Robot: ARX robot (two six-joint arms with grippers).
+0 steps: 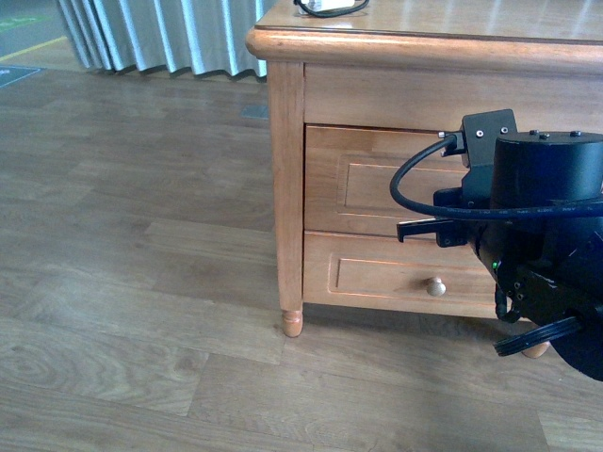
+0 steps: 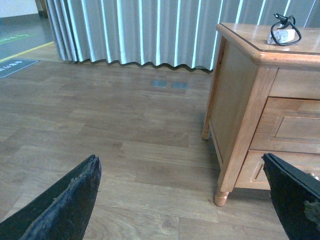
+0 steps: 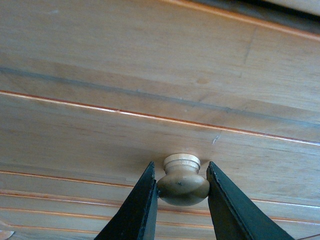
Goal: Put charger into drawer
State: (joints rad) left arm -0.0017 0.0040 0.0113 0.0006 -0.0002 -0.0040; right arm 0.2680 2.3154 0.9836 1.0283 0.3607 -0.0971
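The white charger (image 2: 281, 35) with its looped black cable lies on top of the brown wooden cabinet (image 2: 240, 100); in the front view only its edge (image 1: 330, 8) shows at the top. The upper drawer (image 1: 363, 179) looks closed, its panelled front flush with the cabinet. My right gripper (image 3: 182, 182) is shut on the drawer's round pale knob (image 3: 183, 184), one finger pressed on each side. In the front view the right arm (image 1: 537, 217) hides that knob. My left gripper (image 2: 182, 200) hangs open over the floor, left of the cabinet, holding nothing.
The lower, shallower drawer (image 1: 377, 275) is closed, its knob (image 1: 435, 287) in view. A turned cabinet leg (image 1: 293, 323) stands on the wood floor (image 1: 122, 282). Grey curtains (image 2: 140, 30) hang behind, with floor markings (image 2: 15, 65) at the far left.
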